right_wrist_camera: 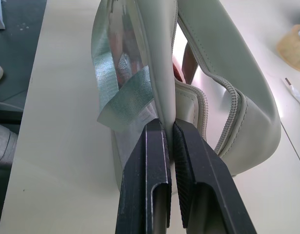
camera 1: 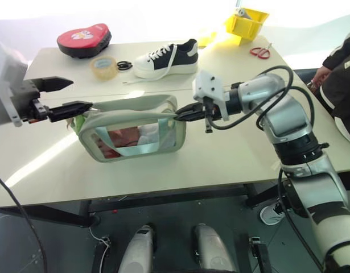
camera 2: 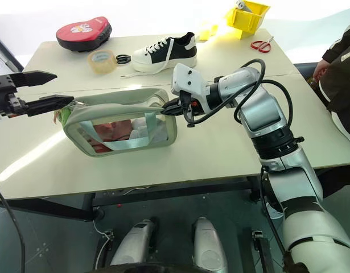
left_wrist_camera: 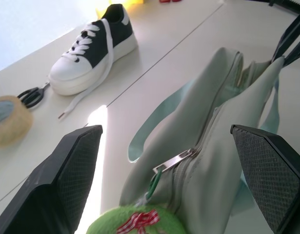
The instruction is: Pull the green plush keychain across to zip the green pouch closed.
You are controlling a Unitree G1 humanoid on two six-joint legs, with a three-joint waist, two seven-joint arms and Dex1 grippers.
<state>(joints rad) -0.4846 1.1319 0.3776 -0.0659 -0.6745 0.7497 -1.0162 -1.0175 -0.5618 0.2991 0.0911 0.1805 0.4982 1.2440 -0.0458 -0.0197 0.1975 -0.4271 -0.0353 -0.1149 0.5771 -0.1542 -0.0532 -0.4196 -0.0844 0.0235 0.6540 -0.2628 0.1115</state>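
Table (camera 1: 231,153): pale top, carrying all items. A person's sleeve (camera 1: 341,79) shows at the right edge.

Green pouch (camera 1: 132,133): lies near the middle of the table, long axis running left to right, top seam facing up. The zip is open along most of its length; the teeth gape in the right wrist view.

Sneaker (camera 1: 166,58): black and white, at the far side, well apart from the pouch. To its left are a tape roll (camera 1: 103,66) and small black scissors (camera 1: 124,65); a red-and-black pad (camera 1: 83,40) lies farther left. A yellow bin (camera 1: 246,23) and red scissors (camera 1: 260,52) sit at the far right.

Right gripper (right_wrist_camera: 170,141): jaws pressed together, pinching the pouch's fabric edge at its right end.

Left gripper (camera 1: 60,95): jaws spread wide, at the pouch's left end, straddling the keychain without touching it.

Green plush keychain (left_wrist_camera: 137,222): at the pouch's left end, hanging from the metal zipper pull (left_wrist_camera: 175,159), between the left gripper's open fingers.

Risks, as judged:
- Left jaws may close on pouch fabric beside the plush and snag the zip.
- The soft plush may slip from the grip under pull.
- The right pinch holds a thin edge; if it slips, the pouch will drag with the slider rather than close.
- The gaping teeth may jam the slider if the seam is not held taut.
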